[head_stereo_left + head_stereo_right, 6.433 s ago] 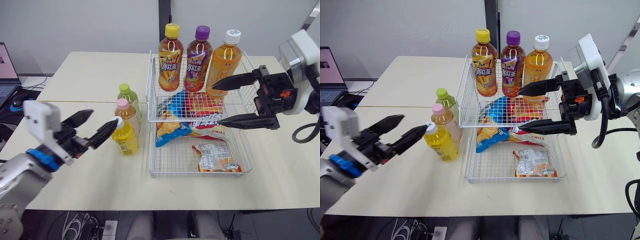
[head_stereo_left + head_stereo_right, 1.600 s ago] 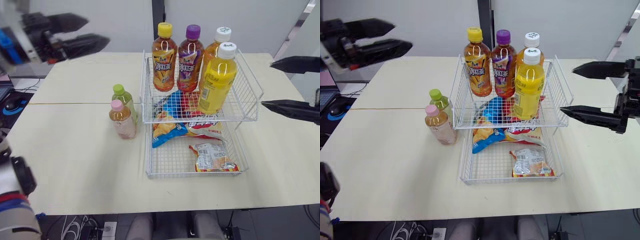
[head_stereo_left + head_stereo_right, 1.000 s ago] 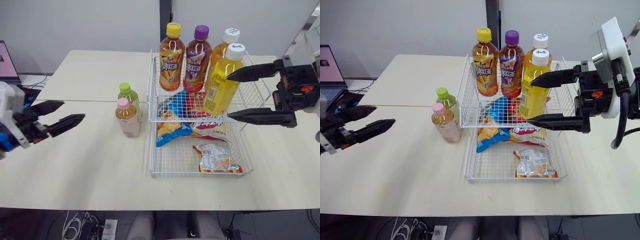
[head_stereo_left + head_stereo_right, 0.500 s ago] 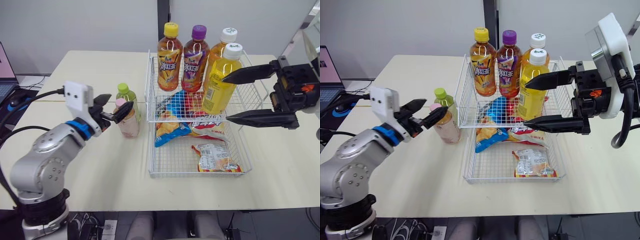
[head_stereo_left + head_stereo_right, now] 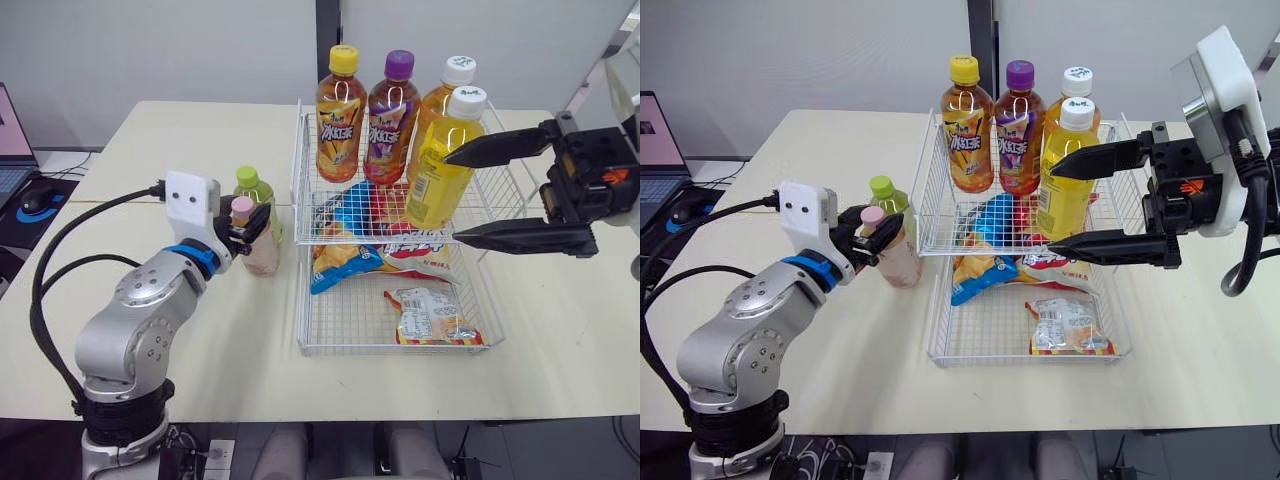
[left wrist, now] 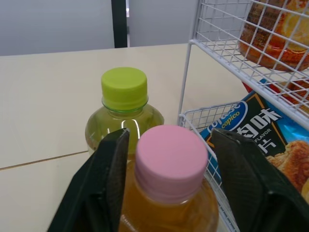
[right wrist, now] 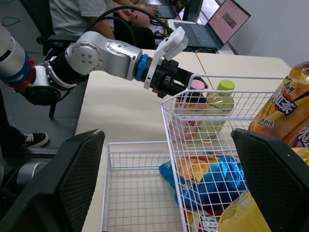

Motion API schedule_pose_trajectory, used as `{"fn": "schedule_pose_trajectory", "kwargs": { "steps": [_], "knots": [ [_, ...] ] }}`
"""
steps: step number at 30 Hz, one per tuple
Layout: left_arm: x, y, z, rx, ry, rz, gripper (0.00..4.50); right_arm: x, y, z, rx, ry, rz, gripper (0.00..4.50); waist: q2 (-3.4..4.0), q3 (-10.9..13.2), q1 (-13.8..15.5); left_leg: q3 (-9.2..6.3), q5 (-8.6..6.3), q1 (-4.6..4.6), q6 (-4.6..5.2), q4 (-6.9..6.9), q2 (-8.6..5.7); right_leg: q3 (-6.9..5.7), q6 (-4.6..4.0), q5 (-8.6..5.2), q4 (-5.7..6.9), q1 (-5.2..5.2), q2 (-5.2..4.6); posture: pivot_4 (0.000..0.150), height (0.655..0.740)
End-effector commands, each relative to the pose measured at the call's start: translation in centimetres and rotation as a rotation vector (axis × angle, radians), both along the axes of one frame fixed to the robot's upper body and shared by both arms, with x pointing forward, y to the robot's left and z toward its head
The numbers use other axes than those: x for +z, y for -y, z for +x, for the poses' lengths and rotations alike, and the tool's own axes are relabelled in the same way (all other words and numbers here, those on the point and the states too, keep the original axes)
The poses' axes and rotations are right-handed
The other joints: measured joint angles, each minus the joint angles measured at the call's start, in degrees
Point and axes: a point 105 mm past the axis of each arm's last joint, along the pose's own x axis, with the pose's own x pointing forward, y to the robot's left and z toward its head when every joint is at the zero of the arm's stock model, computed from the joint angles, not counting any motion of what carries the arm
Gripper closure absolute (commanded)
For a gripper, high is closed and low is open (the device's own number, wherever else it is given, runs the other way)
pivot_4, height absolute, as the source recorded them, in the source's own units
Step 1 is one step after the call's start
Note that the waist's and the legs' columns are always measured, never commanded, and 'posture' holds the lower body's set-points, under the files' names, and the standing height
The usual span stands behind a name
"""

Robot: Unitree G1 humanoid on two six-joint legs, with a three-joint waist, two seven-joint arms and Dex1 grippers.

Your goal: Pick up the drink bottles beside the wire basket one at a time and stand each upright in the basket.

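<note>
Bottle with pink cap inside parted left end effector, right end effector wide by basket

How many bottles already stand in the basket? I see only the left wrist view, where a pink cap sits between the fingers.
Observer: Four, all upright in the upper tier of the basket: a yellow-cap bottle, a purple-cap bottle, an orange bottle and a yellow bottle, the last two with white caps.
Operator: Where is the right gripper?
Observer: The right gripper is at the basket's right side, with its fingers wide apart and the tips pointing at the yellow bottle.
Operator: What lies in the lower tier?
Observer: There are snack bags, no bottle.
</note>
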Motion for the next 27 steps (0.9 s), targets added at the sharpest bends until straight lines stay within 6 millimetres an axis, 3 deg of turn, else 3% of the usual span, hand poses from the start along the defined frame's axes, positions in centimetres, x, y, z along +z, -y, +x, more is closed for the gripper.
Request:
{"fn": "schedule_pose_trajectory", "kwargs": {
  "steps": [1, 7, 13, 18, 25, 27],
  "knots": [
    [1.8, 0.3, -0.4, 0.009, 0.066, 0.007, 3.06, 1.2, 0.3, -0.4, 0.000, 0.059, 0.020, 0.00, 0.00, 0.0, 0.0, 0.01, 0.00, 0.00, 0.00, 0.00, 0.00, 0.00, 0.00, 0.00, 0.00, 0.00, 0.00, 0.150, 0.7400],
    [2.7, 0.1, -1.6, 0.038, 0.103, 0.021, 3.11, 1.2, 0.5, -0.3, -0.004, 0.065, 0.018, 0.00, 0.00, 0.0, -0.1, 0.01, 0.00, -0.01, 0.00, 0.00, 0.00, 0.00, 0.00, 0.00, -0.01, 0.00, 0.01, 0.150, 0.7400],
    [6.4, -1.4, -3.4, -0.007, 0.182, 0.075, 3.11, 1.7, 1.0, -0.2, -0.022, 0.080, 0.021, 0.00, -0.02, 0.0, -0.1, 0.00, 0.00, -0.04, 0.00, 0.00, 0.02, -0.03, 0.00, 0.00, -0.01, -0.02, 0.04, 0.150, 0.7400],
    [12.1, -4.3, -4.3, -0.083, 0.238, 0.061, 3.11, 1.8, 1.4, 0.2, -0.053, 0.086, 0.031, 0.00, -0.03, 0.0, -0.1, 0.02, 0.00, -0.05, 0.00, 0.00, 0.03, -0.07, 0.00, -0.01, -0.02, -0.02, 0.07, 0.150, 0.7400],
    [19.5, -4.6, -5.5, -0.283, 0.316, 0.075, 3.11, 1.9, 1.6, 0.3, -0.067, 0.093, 0.035, 0.00, -0.07, 0.0, -0.1, 0.04, 0.00, -0.05, 0.00, 0.00, 0.00, -0.08, 0.03, -0.01, -0.07, 0.01, 0.07, 0.150, 0.7400],
    [21.5, -3.9, -5.8, -0.382, 0.324, 0.065, 3.11, 2.0, 1.8, 0.3, -0.080, 0.097, 0.035, 0.00, -0.12, 0.1, -0.1, -0.02, 0.00, -0.09, -0.01, 0.01, 0.01, -0.16, 0.03, -0.01, -0.05, 0.00, 0.10, 0.150, 0.7400]
  ]
}}
